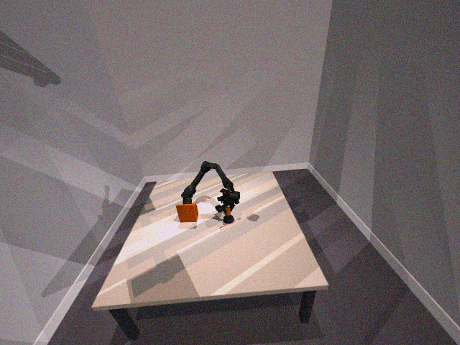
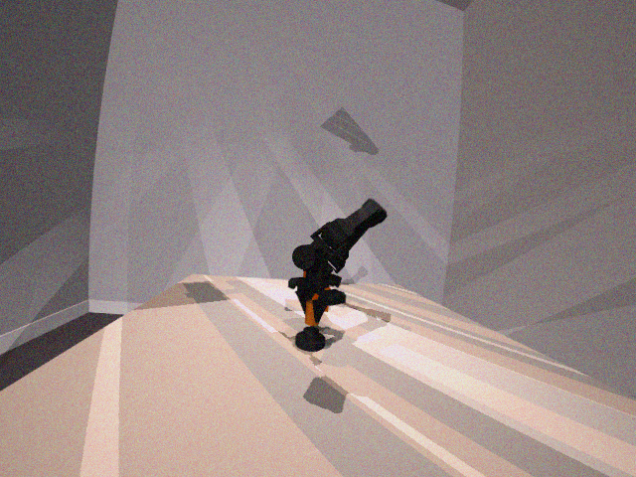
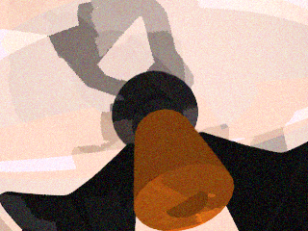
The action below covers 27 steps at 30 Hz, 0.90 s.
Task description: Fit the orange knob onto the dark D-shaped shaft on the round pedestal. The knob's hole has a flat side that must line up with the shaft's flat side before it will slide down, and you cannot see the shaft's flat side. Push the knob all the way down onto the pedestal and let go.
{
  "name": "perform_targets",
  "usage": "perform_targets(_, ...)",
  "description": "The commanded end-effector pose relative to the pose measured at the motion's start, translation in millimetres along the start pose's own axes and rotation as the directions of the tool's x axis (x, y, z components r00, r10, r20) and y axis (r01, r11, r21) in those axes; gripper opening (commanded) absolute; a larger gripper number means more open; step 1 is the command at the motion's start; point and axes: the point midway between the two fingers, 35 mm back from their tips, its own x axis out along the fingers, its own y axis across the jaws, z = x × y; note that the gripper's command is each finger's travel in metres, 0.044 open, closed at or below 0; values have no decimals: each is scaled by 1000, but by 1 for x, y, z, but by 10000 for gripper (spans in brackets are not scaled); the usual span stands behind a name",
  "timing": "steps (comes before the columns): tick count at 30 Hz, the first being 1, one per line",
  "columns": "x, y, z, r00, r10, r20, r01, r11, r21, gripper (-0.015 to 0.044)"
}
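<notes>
The orange knob is a tapered cylinder, held roughly upright with its wide end up. My gripper is shut on the knob, with one black finger on each side of it. The round black pedestal stands on the table directly beneath. The knob's lower end is over the middle of the pedestal, at the shaft. The knob and fingers mostly hide the dark shaft, and its flat side does not show. How far the knob sits on it I cannot tell.
An orange box-like block stands by the arm's base, left of the pedestal in the top view; the exterior view shows bits of orange behind the gripper. Striped light and shadows lie across the wooden table.
</notes>
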Motion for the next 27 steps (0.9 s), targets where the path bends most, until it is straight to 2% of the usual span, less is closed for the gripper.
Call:
perform_targets(1, 0, 0, 0, 1000, -1, 0, 1, 994, -106, 0)
perform_targets(27, 0, 0, 0, 1000, -1, 0, 1, 994, -106, 0)
